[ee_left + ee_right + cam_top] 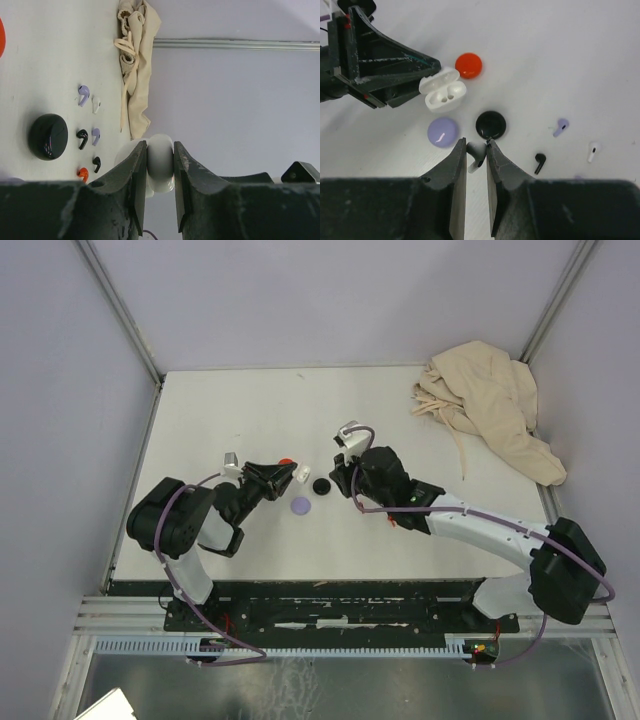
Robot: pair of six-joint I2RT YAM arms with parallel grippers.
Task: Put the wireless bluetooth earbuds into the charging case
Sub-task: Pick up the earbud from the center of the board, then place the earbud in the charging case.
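Two claws are engaged. My right claw (476, 146) pinches a smooth white stemmed earbud (474, 161) between its matte black fingers. Just beyond the tips lie a glossy black disc (491, 124) and a lavender disc (442, 132). Farther on, my left claw (160, 150) clamps the rounded white charging case (442, 91), lid open.

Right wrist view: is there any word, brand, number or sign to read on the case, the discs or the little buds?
None can be read. The open white charging case, the red disc, black disc and lavender disc are plain; the white earbud in the jaws is too small to tell.
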